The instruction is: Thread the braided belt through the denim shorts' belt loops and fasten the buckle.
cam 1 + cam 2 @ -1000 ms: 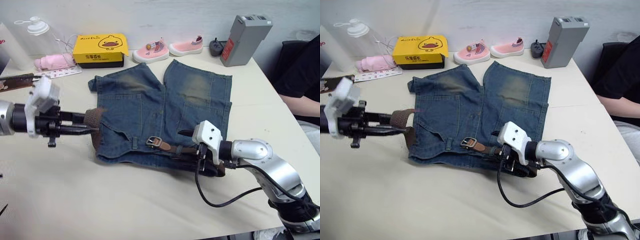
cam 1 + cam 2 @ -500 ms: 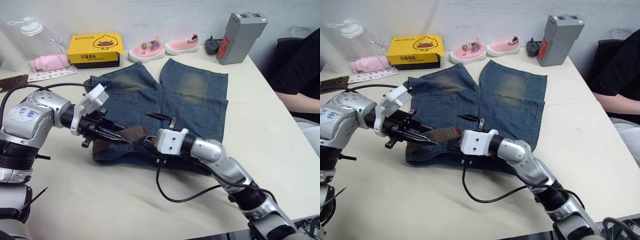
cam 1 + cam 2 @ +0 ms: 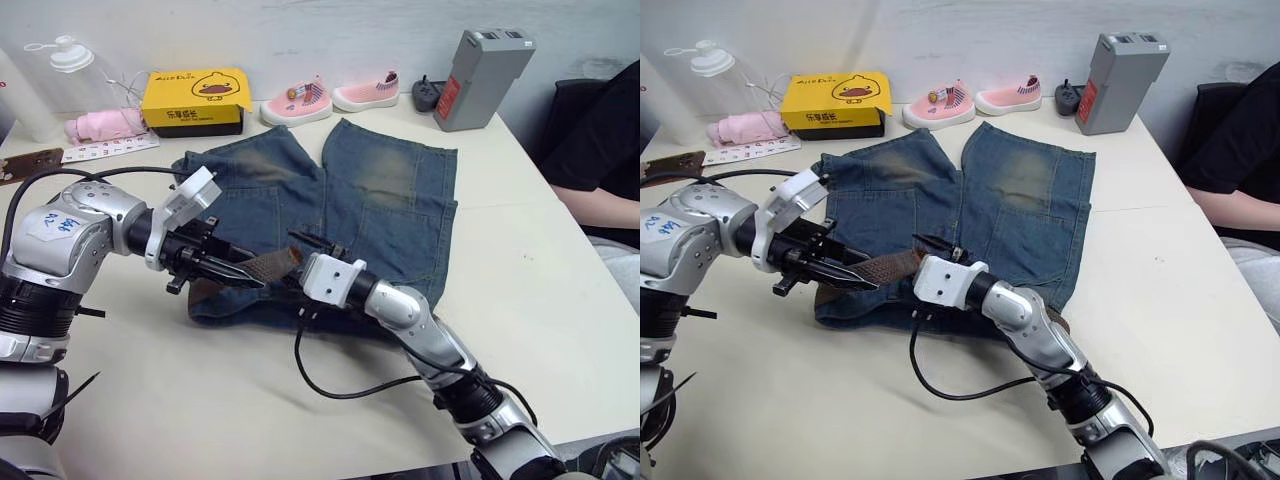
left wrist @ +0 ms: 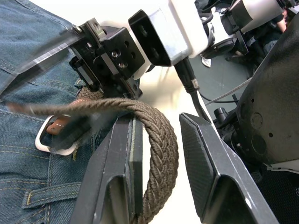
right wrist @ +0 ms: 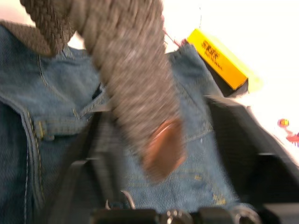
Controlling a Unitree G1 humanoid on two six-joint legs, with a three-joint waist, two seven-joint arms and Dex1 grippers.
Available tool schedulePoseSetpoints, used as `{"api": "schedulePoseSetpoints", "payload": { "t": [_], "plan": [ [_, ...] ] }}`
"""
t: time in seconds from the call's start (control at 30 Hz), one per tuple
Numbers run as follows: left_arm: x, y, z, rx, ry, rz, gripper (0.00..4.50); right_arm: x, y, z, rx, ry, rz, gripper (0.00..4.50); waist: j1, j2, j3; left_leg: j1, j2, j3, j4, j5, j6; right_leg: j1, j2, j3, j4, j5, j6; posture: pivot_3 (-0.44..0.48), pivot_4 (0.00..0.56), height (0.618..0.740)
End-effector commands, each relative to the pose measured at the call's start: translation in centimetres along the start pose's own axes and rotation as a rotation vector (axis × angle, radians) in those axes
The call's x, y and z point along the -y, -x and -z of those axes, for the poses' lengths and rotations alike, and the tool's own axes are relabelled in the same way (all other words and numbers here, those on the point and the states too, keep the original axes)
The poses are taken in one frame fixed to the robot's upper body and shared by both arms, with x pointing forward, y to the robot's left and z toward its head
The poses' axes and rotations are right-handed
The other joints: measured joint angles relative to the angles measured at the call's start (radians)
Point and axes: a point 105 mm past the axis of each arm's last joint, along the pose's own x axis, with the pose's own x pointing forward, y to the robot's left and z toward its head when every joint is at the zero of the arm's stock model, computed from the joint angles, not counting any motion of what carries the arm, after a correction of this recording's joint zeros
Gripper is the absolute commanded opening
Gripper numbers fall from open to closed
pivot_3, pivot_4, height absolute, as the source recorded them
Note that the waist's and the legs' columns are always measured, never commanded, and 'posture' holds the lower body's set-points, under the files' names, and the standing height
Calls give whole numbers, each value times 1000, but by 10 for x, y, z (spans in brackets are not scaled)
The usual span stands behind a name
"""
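The denim shorts (image 3: pixel 340 200) lie flat on the surface (image 3: pixel 150 400), waistband toward the robot, probably so the loops stay reachable. The braided belt (image 4: pixel 159 135) arches up over that waistband. The left claw (image 3: pixel 245 277) has its fingers parted, the strap lying against one of them, seemingly offering its tan end to the right claw (image 3: pixel 298 243), whose fingers are closing around the tip. The buckle (image 4: pixel 53 140) rests on the denim. The yellow box (image 3: pixel 195 97) carries a duck picture; its lettering is unreadable.
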Motion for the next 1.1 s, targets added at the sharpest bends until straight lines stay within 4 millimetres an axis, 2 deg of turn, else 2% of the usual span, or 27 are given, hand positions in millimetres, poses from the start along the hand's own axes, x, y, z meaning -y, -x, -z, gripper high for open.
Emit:
{"api": "schedulePoseSetpoints", "payload": {
  "t": [0.03,0.07,0.2,0.33,0.47,0.5,0.63,0.77,0.83,0.9,0.93,0.97,1.03,1.1],
  "plan": [
    [5,9,-5,38,-6,26,1456,14,5,-17,58,30,65,580,0,0,0,0,0,0,0,0,0,0,0,0,0,0,0,0,150,698],
    [3,10,-4,39,0,12,1456,15,7,-18,62,32,69,153,0,0,0,0,0,0,0,0,0,0,0,0,0,0,0,0,150,698],
    [-4,14,3,37,46,-34,1456,14,10,-20,65,45,58,64,0,0,0,0,0,0,0,0,0,0,0,0,0,0,0,0,150,698],
    [-10,18,3,72,82,-76,2631,12,9,-21,60,49,45,0,0,0,0,0,0,0,0,0,0,0,0,0,0,0,0,0,150,698],
    [-15,32,-1,87,51,-177,4335,15,5,-13,-11,38,44,0,0,0,0,0,0,0,0,0,0,0,0,0,1,0,0,0,150,698],
    [-17,39,-7,116,55,-211,4479,17,3,-10,-40,19,50,0,0,0,0,0,0,0,0,0,0,0,0,0,1,0,0,0,150,698],
    [-12,67,-23,220,55,-335,4479,16,0,8,-193,-70,39,0,-3,0,0,0,0,0,0,0,0,0,0,0,1,0,0,0,150,698],
    [0,90,-30,328,63,-449,4479,8,2,10,-273,-82,-23,0,-9,0,0,0,0,0,0,0,0,-1,0,0,1,0,0,0,150,698],
    [20,79,-39,421,97,-383,4479,5,3,11,-311,-69,-53,0,-19,0,0,0,0,0,0,0,0,-1,0,1,1,0,0,0,150,698],
    [48,46,-41,481,149,-204,4479,5,5,10,-336,-51,-60,0,-22,-1,0,0,0,-1,0,0,0,0,0,1,1,0,0,0,150,698],
    [60,27,-37,508,180,-133,4479,6,6,9,-349,-43,-55,0,-22,-1,-1,0,0,-1,0,0,0,0,-1,2,1,0,0,0,150,698],
    [67,15,-35,535,209,-96,4479,7,7,9,-360,-38,-53,0,-22,-2,-1,-1,0,-3,0,0,0,0,-1,3,2,0,0,0,150,698],
    [76,-6,-23,623,329,-84,4479,9,8,9,-383,-8,-42,0,-23,-2,-1,2,1,-13,0,-1,2,2,-3,18,3,0,0,0,150,698],
    [75,-12,-9,748,498,-135,4479,11,9,9,-401,10,-32,0,-28,-3,-2,3,1,-13,1,-1,2,2,-2,21,2,0,0,0,150,698]
  ]
}}
